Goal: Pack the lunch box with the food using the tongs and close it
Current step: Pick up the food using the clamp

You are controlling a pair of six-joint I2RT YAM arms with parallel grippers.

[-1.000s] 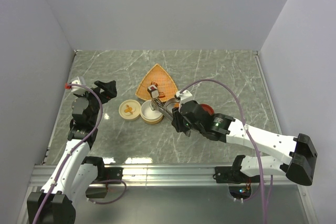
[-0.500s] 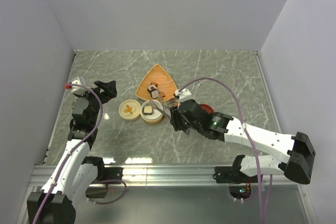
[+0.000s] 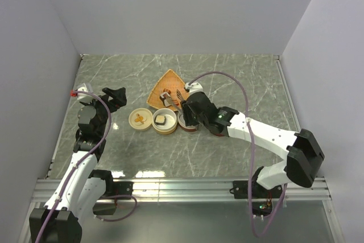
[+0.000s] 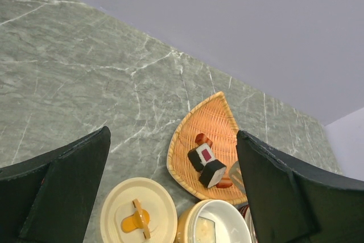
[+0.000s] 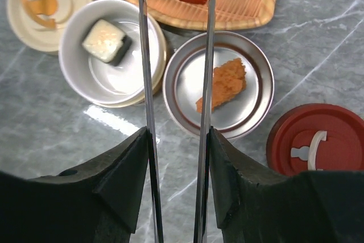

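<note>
My right gripper (image 5: 177, 135) (image 3: 189, 113) is shut on the tongs (image 5: 147, 83). Their two thin arms stand apart and reach out over the wicker tray (image 5: 244, 4) (image 3: 170, 79), the tips out of the right wrist view. Food lies on that tray: two black-and-white rolls (image 4: 202, 155) (image 4: 213, 173) and red bits (image 4: 203, 139). The lunch box stands open as two round bowls. The cream bowl (image 5: 77, 72) holds one roll (image 5: 106, 41); the red-rimmed metal bowl (image 5: 256, 106) holds an orange piece (image 5: 223, 83). My left gripper (image 4: 173, 135) (image 3: 116, 96) hovers open and empty to the left.
A cream lid (image 5: 48, 1) (image 3: 139, 119) with an orange handle lies left of the cream bowl. A red lid (image 5: 318, 140) with a white handle lies right of the metal bowl. Grey walls bound the marble table on three sides.
The tongs left a roll in the cream bowl, spread wider, and my right gripper carried them away from me to the tray. The left arm has not moved.
</note>
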